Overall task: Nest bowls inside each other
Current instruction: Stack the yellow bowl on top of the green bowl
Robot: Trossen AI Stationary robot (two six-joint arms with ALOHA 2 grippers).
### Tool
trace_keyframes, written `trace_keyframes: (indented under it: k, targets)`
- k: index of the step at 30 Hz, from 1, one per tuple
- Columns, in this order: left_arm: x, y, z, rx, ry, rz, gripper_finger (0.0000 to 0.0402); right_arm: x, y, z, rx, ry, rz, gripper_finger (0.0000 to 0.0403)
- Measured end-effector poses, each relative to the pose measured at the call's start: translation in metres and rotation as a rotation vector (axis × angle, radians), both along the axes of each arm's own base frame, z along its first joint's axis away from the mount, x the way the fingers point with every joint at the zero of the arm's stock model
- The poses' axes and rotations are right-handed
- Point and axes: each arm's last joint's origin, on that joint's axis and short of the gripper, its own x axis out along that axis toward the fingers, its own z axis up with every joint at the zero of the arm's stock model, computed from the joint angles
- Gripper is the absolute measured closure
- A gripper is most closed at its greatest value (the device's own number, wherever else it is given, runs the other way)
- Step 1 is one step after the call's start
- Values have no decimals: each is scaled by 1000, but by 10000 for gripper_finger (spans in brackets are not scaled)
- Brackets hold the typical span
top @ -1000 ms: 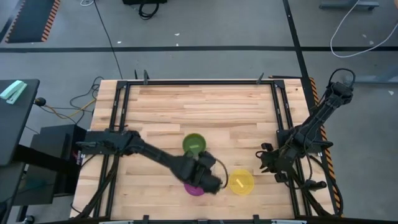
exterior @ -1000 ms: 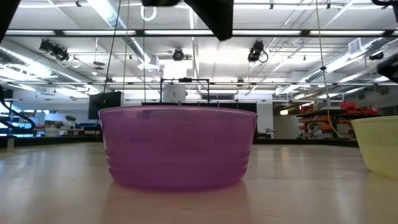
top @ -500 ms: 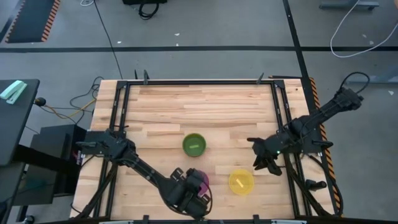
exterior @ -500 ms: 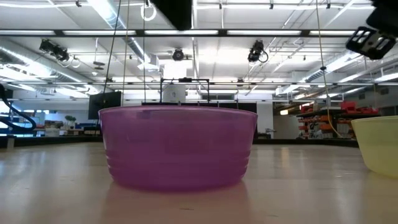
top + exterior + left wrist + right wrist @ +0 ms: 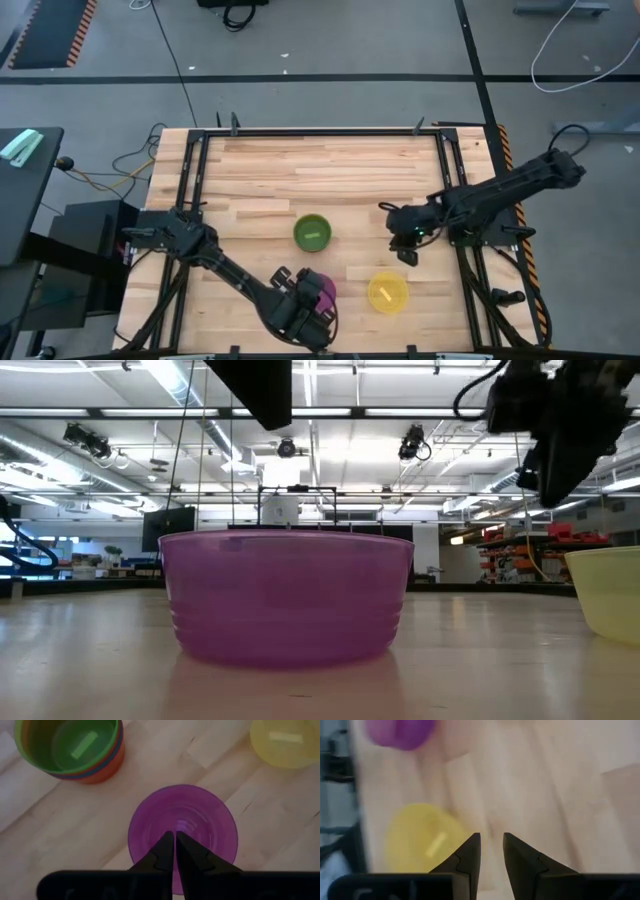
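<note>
A purple bowl stands upright on its base near the table's front edge, with a yellow bowl to its right. Farther back a green bowl sits nested in a blue and an orange one. My left gripper hangs shut above the purple bowl's hollow, its fingertips together. My right gripper is open in the air behind the yellow bowl, with nothing between its fingers.
Black rails frame the wooden table top on the left, right and far sides. The far half of the table holds no bowls. In the low view the purple bowl fills the middle, and the yellow bowl's wall shows at the right.
My left gripper has moved toward the table's near edge and a little left, and now stands over the purple bowl. My right gripper has swung toward the table's left and far side, rolling as it went. The bowls have stayed in place.
</note>
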Motion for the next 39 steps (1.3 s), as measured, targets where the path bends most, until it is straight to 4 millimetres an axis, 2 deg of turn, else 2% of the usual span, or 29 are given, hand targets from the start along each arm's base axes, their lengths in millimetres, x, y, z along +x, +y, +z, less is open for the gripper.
trace_keyframes:
  k: [5, 11, 17, 24, 39]
  targets:
    - [0, 0, 1, 16, -29, 25, 386, 7, 1, -12, -80, 38, 20, 312]
    - [1, 0, 1, 4, -51, 57, 385, 8, 4, -13, -146, 19, 25, 312]
    - [1, 0, 1, 5, -64, 66, 377, 4, 27, -17, -159, 20, 113, 311]
    - [2, 1, 1, 3, -67, 71, 387, 4, 53, -27, -162, 7, 158, 311]
    - [2, 1, 1, 17, -78, 73, 376, 7, 65, -50, -211, 94, 176, 311]
